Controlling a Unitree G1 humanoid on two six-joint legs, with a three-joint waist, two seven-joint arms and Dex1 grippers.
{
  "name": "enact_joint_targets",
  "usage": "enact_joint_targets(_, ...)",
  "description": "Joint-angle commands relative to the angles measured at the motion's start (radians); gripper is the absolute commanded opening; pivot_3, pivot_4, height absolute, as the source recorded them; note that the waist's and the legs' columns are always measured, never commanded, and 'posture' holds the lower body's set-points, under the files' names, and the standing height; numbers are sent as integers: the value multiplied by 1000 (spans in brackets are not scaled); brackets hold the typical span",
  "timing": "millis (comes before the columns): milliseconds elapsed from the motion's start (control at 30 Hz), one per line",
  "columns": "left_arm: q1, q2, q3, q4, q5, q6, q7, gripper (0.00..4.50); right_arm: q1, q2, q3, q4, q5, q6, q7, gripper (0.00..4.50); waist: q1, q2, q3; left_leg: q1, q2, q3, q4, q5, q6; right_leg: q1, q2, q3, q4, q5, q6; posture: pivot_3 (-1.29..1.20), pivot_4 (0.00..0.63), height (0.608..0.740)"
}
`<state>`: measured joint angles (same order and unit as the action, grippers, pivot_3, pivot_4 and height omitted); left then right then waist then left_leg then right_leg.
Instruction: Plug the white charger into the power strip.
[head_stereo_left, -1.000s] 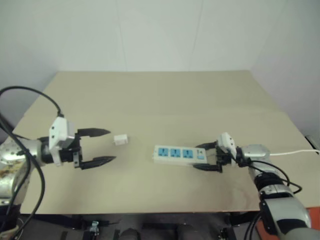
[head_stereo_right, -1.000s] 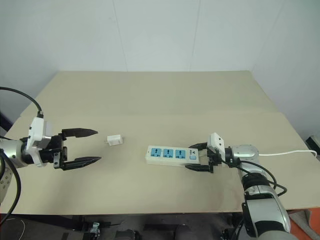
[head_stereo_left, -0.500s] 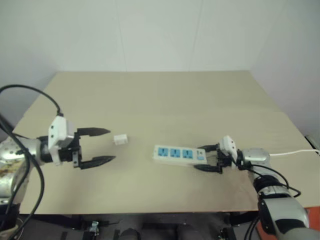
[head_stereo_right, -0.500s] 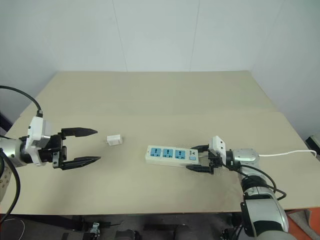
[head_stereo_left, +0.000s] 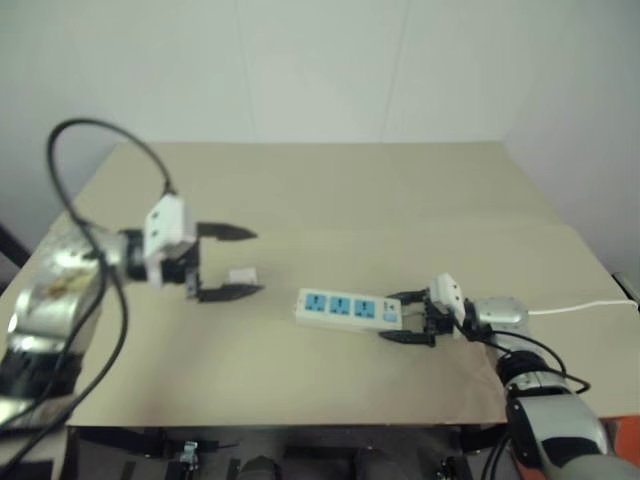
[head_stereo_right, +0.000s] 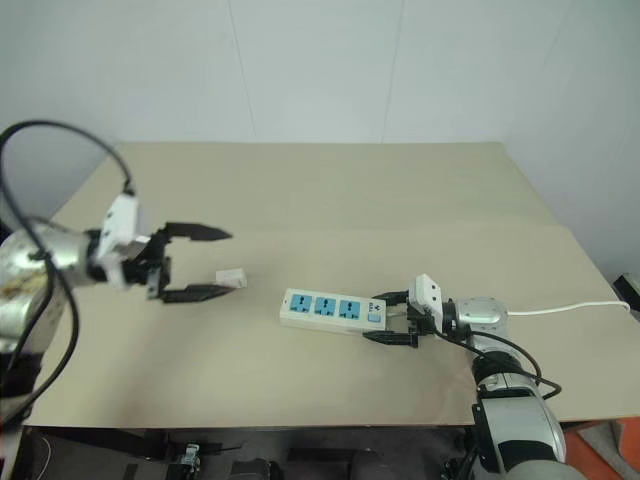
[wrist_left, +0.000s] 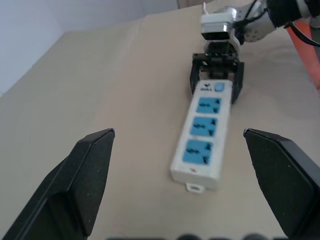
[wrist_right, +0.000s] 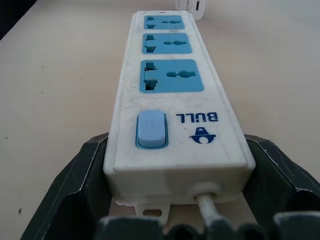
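Holding the switch end of the power strip (head_stereo_right: 332, 308) on the surface (head_stereo_right: 330, 195), the right gripper (head_stereo_right: 392, 318) has its fingers clasped around it. Farther off, the left gripper (head_stereo_right: 215, 263) is spread wide near the white charger (head_stereo_right: 231, 277), ungrasped; getting down to it is judged next.

Smooth, slightly glossy white plastic power strip (wrist_right: 170, 95) on a matt beige table (head_stereo_left: 330, 190); matt black fingers (wrist_left: 95, 175).

A bare lab-like test room: plain beige table (head_stereo_right: 330, 190) against blank white walls (head_stereo_right: 320, 70).
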<state>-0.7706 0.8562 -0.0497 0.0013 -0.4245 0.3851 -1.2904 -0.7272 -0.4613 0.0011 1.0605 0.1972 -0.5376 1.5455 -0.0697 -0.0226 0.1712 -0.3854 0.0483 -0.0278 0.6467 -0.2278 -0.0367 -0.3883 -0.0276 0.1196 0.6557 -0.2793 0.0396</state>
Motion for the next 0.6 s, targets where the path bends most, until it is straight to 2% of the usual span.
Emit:
enact_joint_targets(33,-150,-16,-108,73,87,46,-44,4500,-19,2,-2,-14,-2,-20,21,3403,-5,0,0,1,0,0,-1,0,0,0,0,1,0,0,0,0,150,740)
enact_joint_targets(200,-405,-51,-429,295,403,120,-135,4500,9,-2,9,-33,-11,-23,28,3403,-9,0,0,1,0,0,-1,0,0,0,1,1,0,0,0,0,150,740)
enact_joint_targets(300,-493,-106,-554,432,560,109,-134,4500,22,-8,15,-42,-19,-31,21,3403,-10,0,0,2,0,-1,-1,0,0,0,2,1,1,0,1,0,150,740)
enact_joint_targets(433,-547,-196,-585,569,624,134,-136,4500,37,-12,15,-58,-18,-28,14,3403,-13,0,0,0,0,-1,-1,0,0,0,2,1,0,-1,1,0,150,740)
enact_joint_targets(600,-545,-240,-614,637,705,126,-153,4500,62,-13,20,-70,-27,-34,-4,3403,-14,0,0,0,0,-1,-1,0,0,0,2,1,0,-1,1,0,150,740)
